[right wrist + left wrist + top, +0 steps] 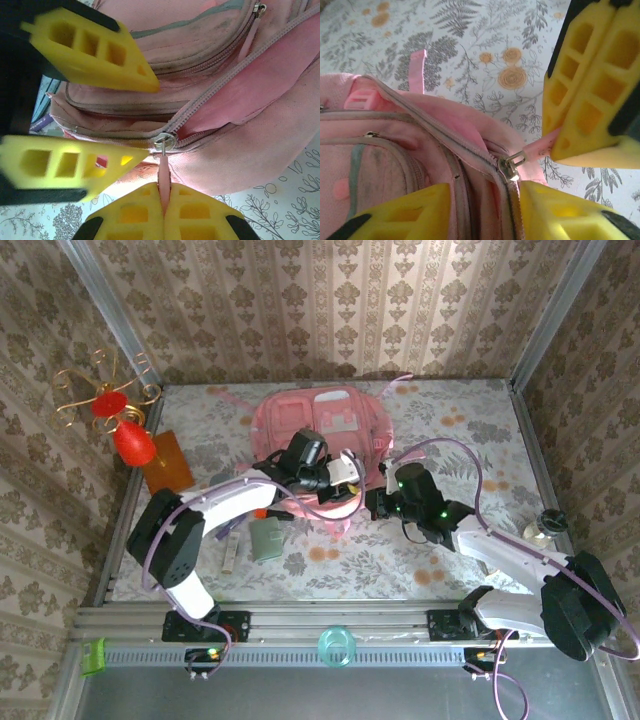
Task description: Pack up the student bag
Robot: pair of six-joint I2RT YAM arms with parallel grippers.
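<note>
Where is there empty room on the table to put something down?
Most room: the bare cloth right of the bag, out to the edge. A second strip lies in front, between the green pouch and the right arm. Crowded: the middle, where the left pincer and right pincer meet at the bag's zipper pull.

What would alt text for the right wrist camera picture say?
Close up, the right pincer clamps the pink zipper pull of a pink student bag. The left pincer, also yellow, straddles the bag's edge at left, over a floral table.
</note>
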